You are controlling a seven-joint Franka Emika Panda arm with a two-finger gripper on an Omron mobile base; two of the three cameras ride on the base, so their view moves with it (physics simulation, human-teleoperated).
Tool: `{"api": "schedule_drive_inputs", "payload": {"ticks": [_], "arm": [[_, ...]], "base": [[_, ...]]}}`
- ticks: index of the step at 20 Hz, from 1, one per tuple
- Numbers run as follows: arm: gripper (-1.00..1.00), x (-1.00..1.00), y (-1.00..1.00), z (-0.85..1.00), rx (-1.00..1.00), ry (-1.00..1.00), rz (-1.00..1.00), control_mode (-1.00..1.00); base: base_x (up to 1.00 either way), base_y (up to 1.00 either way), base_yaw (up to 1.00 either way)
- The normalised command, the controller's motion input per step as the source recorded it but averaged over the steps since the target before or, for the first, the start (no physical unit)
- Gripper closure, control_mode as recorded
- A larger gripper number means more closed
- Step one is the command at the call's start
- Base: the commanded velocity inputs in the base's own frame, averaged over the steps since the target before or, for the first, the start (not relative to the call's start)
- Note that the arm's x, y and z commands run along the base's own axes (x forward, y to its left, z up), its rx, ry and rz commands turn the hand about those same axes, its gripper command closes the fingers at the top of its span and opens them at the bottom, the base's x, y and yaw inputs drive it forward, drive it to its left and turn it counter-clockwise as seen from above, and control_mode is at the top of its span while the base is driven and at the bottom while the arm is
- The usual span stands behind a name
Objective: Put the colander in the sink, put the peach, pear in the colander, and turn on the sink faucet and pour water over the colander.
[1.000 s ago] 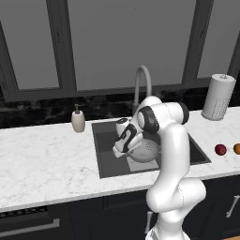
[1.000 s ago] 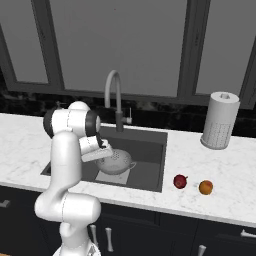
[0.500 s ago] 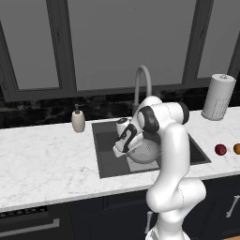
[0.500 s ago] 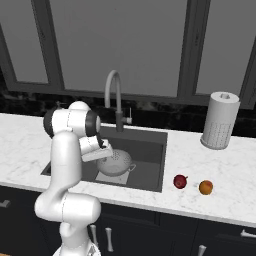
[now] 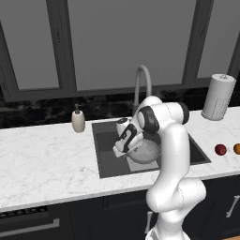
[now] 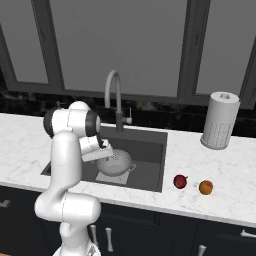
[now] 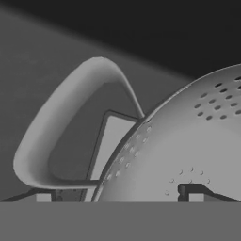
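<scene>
Marble surface (image 6: 30, 140), dark sink (image 6: 150, 150) mid-frame.
Colander (image 6: 116, 163) sits in sink; fingers (image 7: 190, 190) released, straddling its handle (image 7: 61, 136). Pear (image 6: 180, 181), peach (image 6: 205, 187) lower right.

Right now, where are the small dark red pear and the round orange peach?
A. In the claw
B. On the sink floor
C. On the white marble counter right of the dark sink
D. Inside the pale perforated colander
C: the dark red pear and orange peach sit on the marble counter, right of the sink.
</scene>
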Motion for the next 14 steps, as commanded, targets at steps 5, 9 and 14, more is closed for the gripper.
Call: {"api": "schedule_drive_inputs", "payload": {"ticks": [5,9,14], "arm": [[-1.0,0.01,0.0,0.22,0.0,0.0,-0.01,-1.0],[-1.0,-0.01,0.08,0.42,0.0,0.0,-0.04,-1.0],[-1.0,-0.09,0.26,0.36,-0.01,0.0,-0.04,-1.0]], "base": [[0.0,0.0,0.0],[0.0,0.0,0.0],[0.0,0.0,0.0]]}}
